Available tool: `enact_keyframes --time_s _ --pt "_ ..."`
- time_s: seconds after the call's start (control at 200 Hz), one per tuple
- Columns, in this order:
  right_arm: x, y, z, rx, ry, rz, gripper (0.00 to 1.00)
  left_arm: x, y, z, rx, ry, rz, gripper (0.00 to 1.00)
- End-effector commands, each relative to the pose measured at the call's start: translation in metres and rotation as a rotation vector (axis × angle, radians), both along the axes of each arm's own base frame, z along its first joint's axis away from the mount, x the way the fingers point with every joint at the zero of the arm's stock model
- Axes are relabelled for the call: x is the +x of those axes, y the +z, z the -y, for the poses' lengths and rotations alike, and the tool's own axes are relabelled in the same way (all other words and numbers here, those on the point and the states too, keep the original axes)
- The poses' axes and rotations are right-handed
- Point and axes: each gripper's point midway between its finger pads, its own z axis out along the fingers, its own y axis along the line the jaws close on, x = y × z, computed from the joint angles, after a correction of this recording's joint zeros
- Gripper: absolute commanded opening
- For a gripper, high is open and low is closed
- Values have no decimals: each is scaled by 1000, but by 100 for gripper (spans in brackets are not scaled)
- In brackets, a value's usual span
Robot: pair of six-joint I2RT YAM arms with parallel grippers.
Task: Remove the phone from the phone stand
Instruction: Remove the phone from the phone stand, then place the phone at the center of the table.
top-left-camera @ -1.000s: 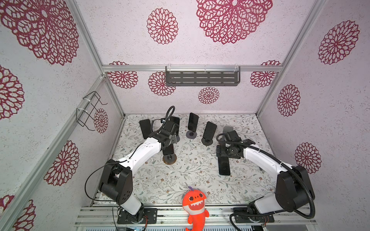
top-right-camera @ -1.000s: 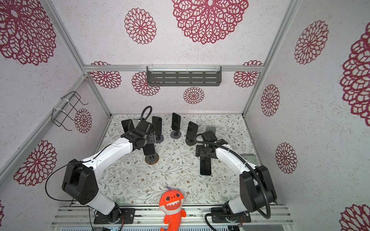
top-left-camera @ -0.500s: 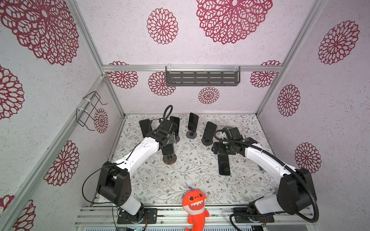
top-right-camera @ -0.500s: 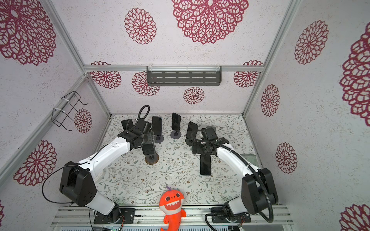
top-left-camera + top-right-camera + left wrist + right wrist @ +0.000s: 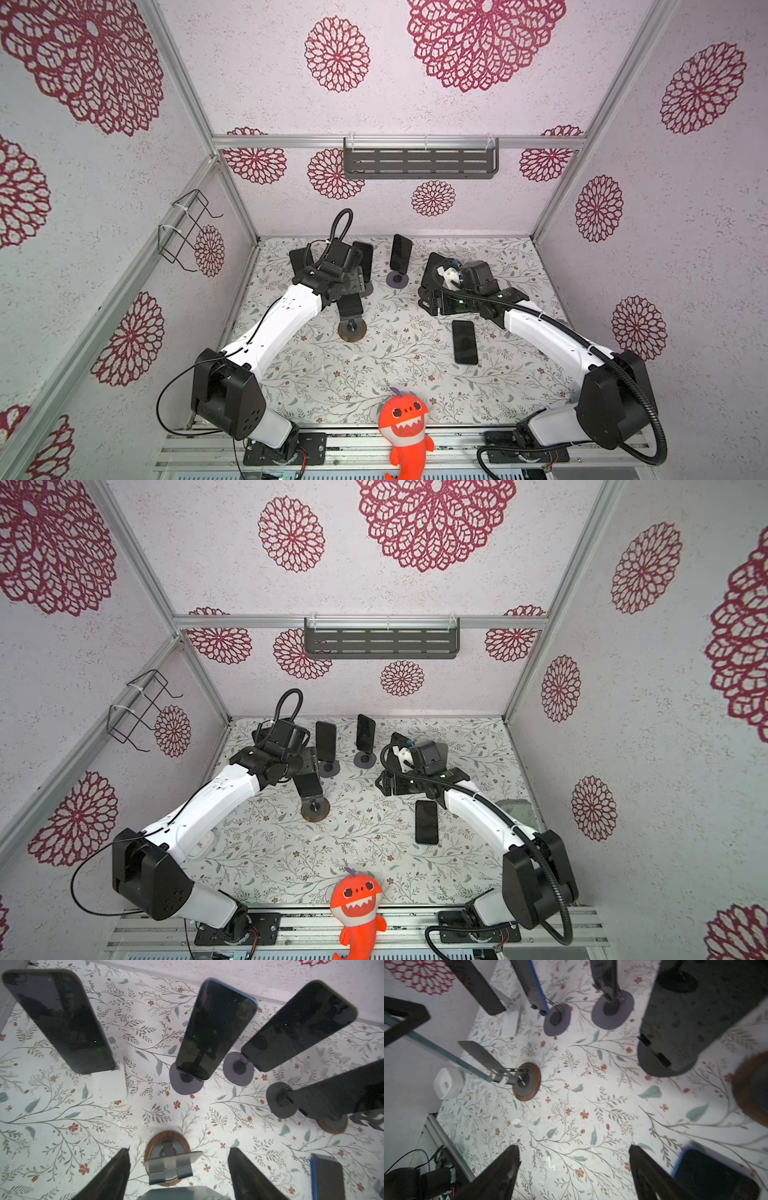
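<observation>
**Enclosure.** The walls are white and textured, printed with crimson rosettes, and aluminium frame (image 5: pixel 291 142) profiles run along the edges. A wire rack (image 5: pixel 187 232) hangs on the left wall. The counter (image 5: pixel 374 374) carries a leaf-and-flower print.

**Left pincer** (image 5: pixel 178 1149). It is closed across the width of the phone (image 5: pixel 436 1046), gripping the upper end. The phone leans away from the backplate of the stand (image 5: pixel 352 331), which has a wood-rimmed round base and sits left of centre on the counter. The phone's lower end is at the stand's lip; whether it touches there cannot be told.

**Centre.** The back-row phones (image 5: pixel 401 251) stand upright on their own stands near the back wall. A grey slotted shelf (image 5: pixel 419 162) is mounted on that wall. An orange plush (image 5: pixel 405 424) sits at the front edge.

**Right pincer** (image 5: pixel 573 1147). The jaws stand wide apart and hold nothing, above bare counter right of centre. A flat phone (image 5: pixel 464 341) lies screen-up on the counter just beside the right arm.
</observation>
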Motion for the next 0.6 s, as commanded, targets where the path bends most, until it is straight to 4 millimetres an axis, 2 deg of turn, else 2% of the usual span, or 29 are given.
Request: enact_keyframes --time_s 0.0,0.135,0.315,0.465,0.535,0.595 --pt "4 54 -42 139 145 162 83 -2 40 21 -152 -86 55 72" --pt "8 66 -58 161 197 223 74 -5 51 38 -268 -168 36 71" --pt "14 72 -72 190 239 252 53 -7 59 48 -357 -227 21 70" --pt "12 76 -90 208 279 269 53 -6 56 54 -380 -249 2 70" --pt "8 79 -97 214 297 280 61 -5 54 56 -384 -249 -4 70" --pt "6 78 -103 213 309 281 62 -4 53 56 -385 -249 -7 70"
